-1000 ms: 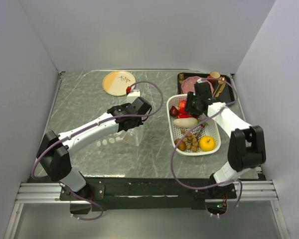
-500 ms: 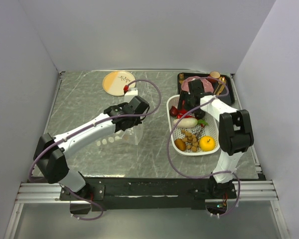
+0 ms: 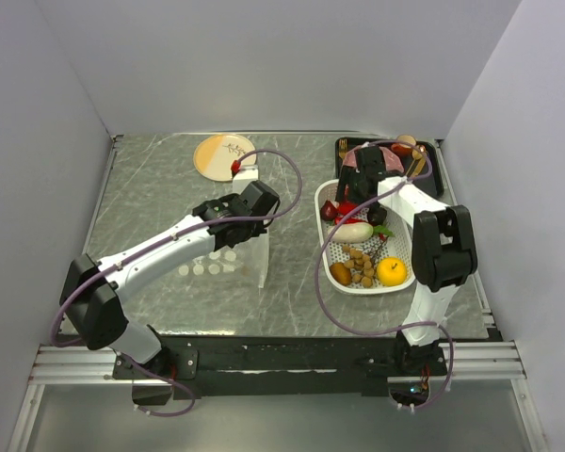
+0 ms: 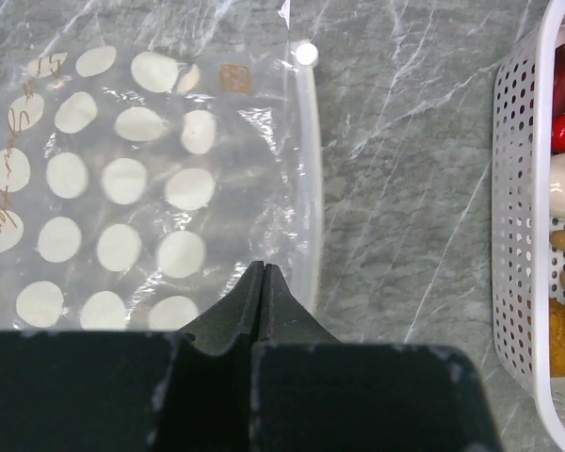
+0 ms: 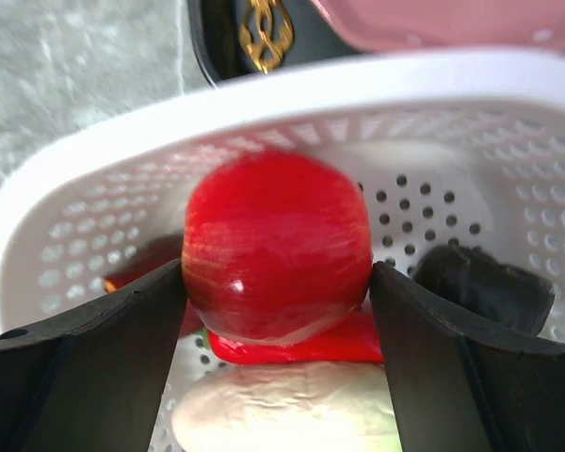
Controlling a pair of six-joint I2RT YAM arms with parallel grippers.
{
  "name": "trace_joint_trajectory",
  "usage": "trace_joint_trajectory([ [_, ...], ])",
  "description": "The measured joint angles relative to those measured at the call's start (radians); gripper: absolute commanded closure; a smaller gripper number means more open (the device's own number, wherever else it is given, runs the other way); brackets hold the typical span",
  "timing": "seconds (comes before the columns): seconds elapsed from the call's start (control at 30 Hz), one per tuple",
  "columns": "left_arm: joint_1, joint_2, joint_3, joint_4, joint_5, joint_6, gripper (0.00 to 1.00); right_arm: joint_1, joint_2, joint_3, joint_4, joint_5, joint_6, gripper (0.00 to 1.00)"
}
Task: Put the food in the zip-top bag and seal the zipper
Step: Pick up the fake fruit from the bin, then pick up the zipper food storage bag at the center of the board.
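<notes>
While the L gripper [image 4: 262, 282] had its jaws pressed together w/ no gap, tips above the bag [image 4: 122, 188] just beside the zipper [image 4: 307, 188], the R gripper [image 5: 278, 282] sat down in the white basket [image 5: 66, 217] w/ both fingers [image 5: 104, 358] against the sides of a round red fruit [image 5: 278, 245], i.e. clamped on it. The bag, clear w/ white dots, lay on the grey marbled table [image 4: 405, 141], left of the basket and apart from it; from the top view its zipper edge looked flat under the L gripper, like the rest. The zipper ran straight along the bag's basket-side edge; sealed or not, couldn't tell. All food seen was in the basket: a flat red piece [image 5: 301, 344] under the red fruit, a white-and-green vegetable [image 5: 282, 414] just nearer the wrist camera, a dark lump [image 5: 485, 282] to the right (couldn't tell what), plus nuts [image 3: 362, 264], a brown oval [image 3: 340, 274] and a yellow fruit [image 3: 391, 271] at the near end. A black tray [image 5: 217, 47] w/ a pink plate [image 5: 452, 19] sat just behind the basket; a cream round plate [image 3: 224, 156] lay at the far side of the table, beyond the L arm.
</notes>
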Motion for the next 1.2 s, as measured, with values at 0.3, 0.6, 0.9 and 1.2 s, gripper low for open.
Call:
trace_joint_trajectory([
  [0.3, 0.0, 0.0, 0.0, 0.004, 0.001, 0.003, 0.99, 0.0, 0.048, 0.059, 0.002, -0.002, -0.003, 0.18],
  [0.6, 0.001, 0.007, -0.035, 0.026, 0.029, 0.029, 0.4, 0.0, 0.049, 0.058, 0.003, -0.003, -0.003, 0.16],
  [0.9, -0.016, 0.165, -0.014, 0.034, 0.057, 0.025, 0.31, 0.0, 0.049, 0.058, -0.006, -0.002, -0.003, 0.16],
  [1.2, -0.032, 0.255, 0.083, 0.011, 0.045, -0.002, 0.37, 0.0, 0.049, 0.058, -0.032, -0.001, 0.003, 0.16],
])
